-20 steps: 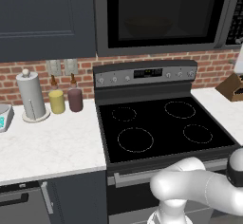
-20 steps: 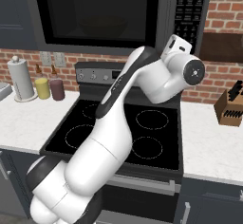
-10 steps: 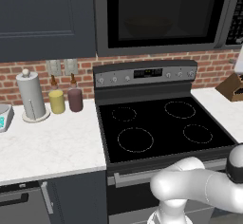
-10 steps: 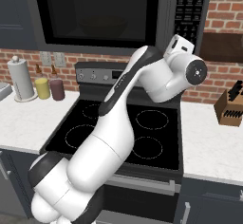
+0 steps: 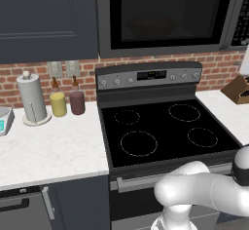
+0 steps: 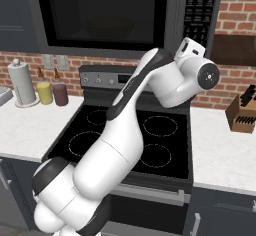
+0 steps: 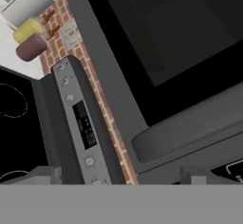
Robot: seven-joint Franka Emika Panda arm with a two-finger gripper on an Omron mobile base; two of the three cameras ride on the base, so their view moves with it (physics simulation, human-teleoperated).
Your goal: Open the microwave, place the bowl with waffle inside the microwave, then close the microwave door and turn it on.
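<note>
Before the microwave door [image 7: 171, 42], pincer [image 7: 118, 175] apparently open.

Even rendered light, soft shadows, no glare, slightly coarse detail

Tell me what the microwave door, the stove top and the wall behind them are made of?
The microwave door looks like dark grey metal or plastic around black glass; the window is glossy. The stove top looks like smooth black glass, with thin printed burner rings. The wall looks like red brick with pale mortar lines.
</note>
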